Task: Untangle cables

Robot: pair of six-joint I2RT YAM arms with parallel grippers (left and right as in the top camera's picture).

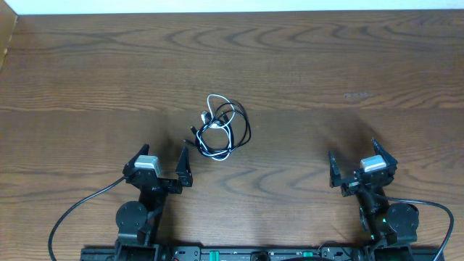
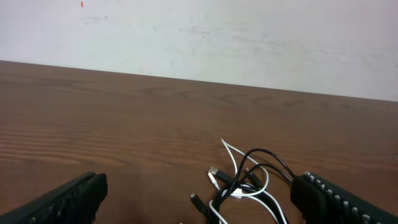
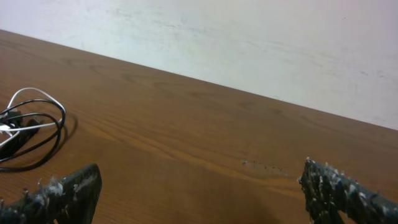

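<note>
Item, cables (image 1: 221, 130): one small bundle, a white cord (image 2: 231, 153) looped through black cords (image 2: 268, 154). It lies flat on the tabletop (image 1: 326, 65) a little left of centre, with small plugs (image 2: 213, 170) poking out on its near-left side. Count of black cords: uncertain, since the loops overlap and the views are too coarse for you to trace each one. Item, left claw (image 1: 161, 158): spread wide and holding nothing, near the bundle, which sits just ahead of it and slightly to its right. Item, right claw (image 1: 357, 161): likewise spread wide and empty, well apart from the bundle, which shows only at the far left edge of its wrist view. Step in hand, by judgement: the opening one, as the tangle looks whole and neither claw touches it. Next move, by judgement: bring the left claw forward and down onto a single strand at the rim of the bundle and pinch that alone. The white cord is the easiest to tell apart; a free plug end would also do. The right claw needs a long reach across to take a black loop, so the two can be drawn apart. Thin cords lying flat leave you little to get under.
</note>
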